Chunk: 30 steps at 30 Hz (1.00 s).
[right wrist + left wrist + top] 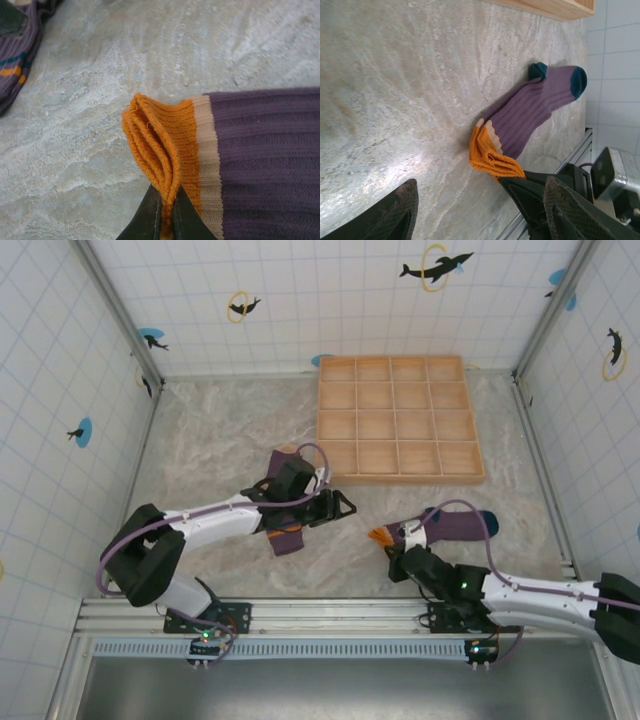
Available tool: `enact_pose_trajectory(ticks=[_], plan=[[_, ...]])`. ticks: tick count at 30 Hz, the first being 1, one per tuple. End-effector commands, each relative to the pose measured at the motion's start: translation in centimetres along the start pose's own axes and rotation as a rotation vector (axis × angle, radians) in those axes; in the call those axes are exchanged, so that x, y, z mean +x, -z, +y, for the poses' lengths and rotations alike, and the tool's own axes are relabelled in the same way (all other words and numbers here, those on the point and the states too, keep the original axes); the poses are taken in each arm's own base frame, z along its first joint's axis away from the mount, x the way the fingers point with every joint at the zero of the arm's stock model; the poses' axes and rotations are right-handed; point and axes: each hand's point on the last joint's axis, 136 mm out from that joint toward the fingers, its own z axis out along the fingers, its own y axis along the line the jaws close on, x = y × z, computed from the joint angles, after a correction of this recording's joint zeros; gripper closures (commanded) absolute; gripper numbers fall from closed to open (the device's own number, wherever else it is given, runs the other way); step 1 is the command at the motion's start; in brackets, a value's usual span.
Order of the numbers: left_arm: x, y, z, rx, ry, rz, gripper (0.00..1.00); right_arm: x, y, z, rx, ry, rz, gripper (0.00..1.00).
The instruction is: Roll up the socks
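Observation:
One purple sock (pixel 452 525) with a teal toe and an orange cuff (pixel 379 535) lies flat at the right front of the table. My right gripper (pixel 386 540) is shut on that cuff. In the right wrist view the orange cuff (pixel 157 145) is bunched into folds and pinched between the closed black fingers (pixel 150 217). The other sock (pixel 286 537) lies partly hidden under my left arm; its striped purple end (pixel 15 55) lies at the top left of the right wrist view. My left gripper (pixel 343 507) hovers open over bare table, left of the pinched sock (pixel 530 112).
A wooden tray (pixel 398 420) divided into several compartments sits at the back right. Tiled walls close in the marble table (pixel 210 430) on three sides. A metal rail (pixel 330 615) runs along the near edge.

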Motion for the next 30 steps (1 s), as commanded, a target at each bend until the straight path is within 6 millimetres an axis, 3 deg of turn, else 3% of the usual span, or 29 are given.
enact_pose_trajectory(ticks=[1,20,30], plan=[[-0.4,-0.2,-1.1,0.034,-0.033,-0.032,0.34,1.4,0.1,-1.9,0.058,-0.156,0.042,1.00],[2.7,-4.3,-2.3,0.054,-0.135,0.059,0.42,4.8,1.0,-6.7,0.258,-0.677,0.157,1.00],[3.7,-7.8,-2.2,0.067,-0.174,0.100,0.58,6.3,1.5,-8.4,0.324,-0.797,0.186,1.00]])
